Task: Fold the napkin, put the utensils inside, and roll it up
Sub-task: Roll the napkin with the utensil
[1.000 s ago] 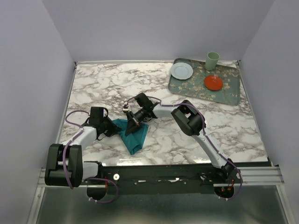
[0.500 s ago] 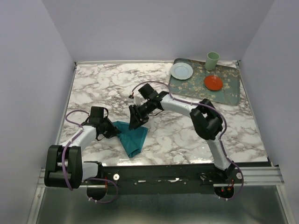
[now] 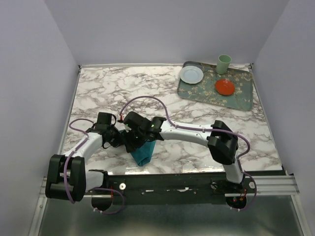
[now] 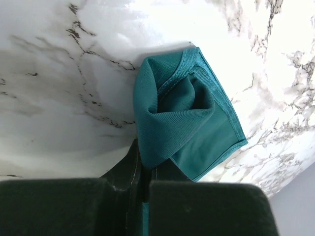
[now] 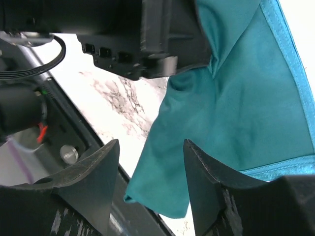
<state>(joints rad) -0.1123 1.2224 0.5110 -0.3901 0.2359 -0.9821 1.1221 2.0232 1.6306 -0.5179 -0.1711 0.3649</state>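
Left jaws: pressed together, pinching a fold of the napkin. The cloth bunches into a loose cone beyond the tips. Right jaws: spread, hovering just over the same cloth; I cannot make out any contact.

My left arm lies low along the desk, reaching inward. My right arm stretches far across to the left, its wrist hiding the napkin's upper part from above.

Napkin: near the front edge, left of centre.

Far right, well apart: tray with white plate, red dish and green cup.
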